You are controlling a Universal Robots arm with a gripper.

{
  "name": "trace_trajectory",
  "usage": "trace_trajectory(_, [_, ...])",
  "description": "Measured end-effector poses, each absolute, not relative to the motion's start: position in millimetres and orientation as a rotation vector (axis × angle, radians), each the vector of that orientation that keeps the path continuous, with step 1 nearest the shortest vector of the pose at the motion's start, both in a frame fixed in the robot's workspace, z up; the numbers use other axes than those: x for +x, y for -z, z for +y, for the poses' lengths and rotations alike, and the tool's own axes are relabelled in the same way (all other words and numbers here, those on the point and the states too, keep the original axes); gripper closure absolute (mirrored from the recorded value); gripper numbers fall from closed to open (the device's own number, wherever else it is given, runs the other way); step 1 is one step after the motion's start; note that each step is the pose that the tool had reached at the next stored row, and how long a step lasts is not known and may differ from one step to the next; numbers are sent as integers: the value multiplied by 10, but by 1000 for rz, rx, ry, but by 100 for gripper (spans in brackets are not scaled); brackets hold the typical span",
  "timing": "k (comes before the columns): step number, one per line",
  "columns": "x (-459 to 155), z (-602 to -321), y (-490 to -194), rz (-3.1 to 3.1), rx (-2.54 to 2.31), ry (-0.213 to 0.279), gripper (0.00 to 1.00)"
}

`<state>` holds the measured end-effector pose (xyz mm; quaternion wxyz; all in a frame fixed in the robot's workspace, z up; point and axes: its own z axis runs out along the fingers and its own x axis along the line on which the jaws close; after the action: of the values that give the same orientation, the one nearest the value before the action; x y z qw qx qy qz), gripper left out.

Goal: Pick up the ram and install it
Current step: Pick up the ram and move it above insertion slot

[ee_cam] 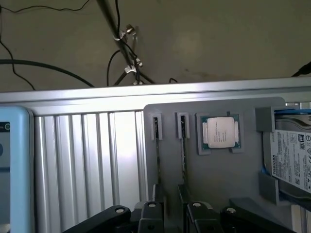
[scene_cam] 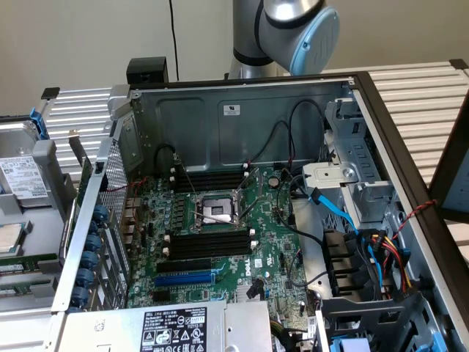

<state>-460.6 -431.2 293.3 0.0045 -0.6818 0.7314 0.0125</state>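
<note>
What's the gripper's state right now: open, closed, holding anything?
Gripper: open, holding nothing; the ram stands in the grey tray just ahead of the fingers.

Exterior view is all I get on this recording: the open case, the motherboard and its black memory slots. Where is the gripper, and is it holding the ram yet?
Observer: The gripper is open and holds nothing. It is over a grey tray, not over the motherboard.
Operator: Is the ram in that tray?
Observer: Yes. A ram stick stands on edge in the tray with a second stick alongside it. Of everything in the tray, those two are nearest the gripper.
</note>
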Motion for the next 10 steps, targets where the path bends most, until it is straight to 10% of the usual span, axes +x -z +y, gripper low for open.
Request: trace_trajectory(10, [-4606, -4331, -2750, 2292, -2136, -40, 74])
